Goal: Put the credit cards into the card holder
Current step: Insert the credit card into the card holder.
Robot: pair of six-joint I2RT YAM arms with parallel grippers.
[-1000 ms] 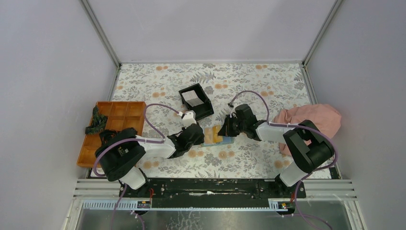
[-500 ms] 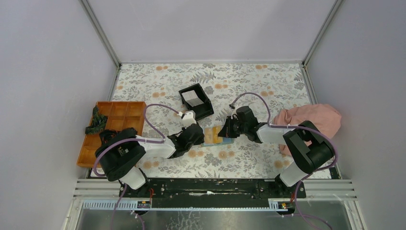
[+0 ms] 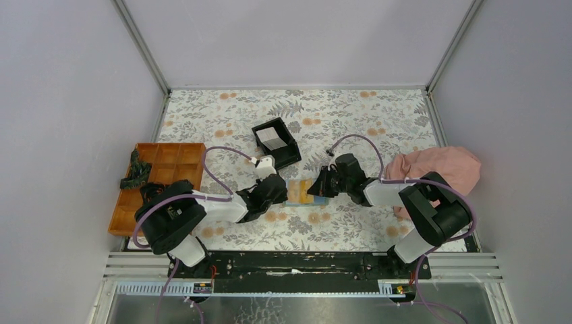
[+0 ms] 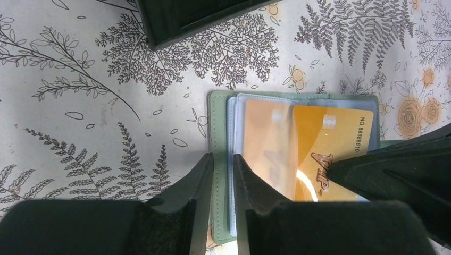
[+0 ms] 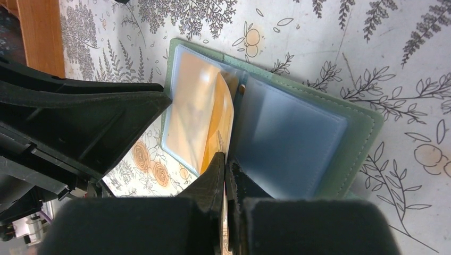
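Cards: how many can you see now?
2 for sure: a gold card in the right fingers at the open wallet, a pale card in the black box. Orange behind the wallet's sleeve may be a third; others may be hidden.

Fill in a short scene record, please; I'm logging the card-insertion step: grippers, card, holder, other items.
left gripper: fingers straddle the card holder's left edge; pinch unclear
right gripper: shut on the gold card
gold card: at the holder's clear sleeves, not fully in
card holder: open, lying on the floral table
black box: beyond the holder, a pale card inside
others: orange tray at left, pink cloth at right
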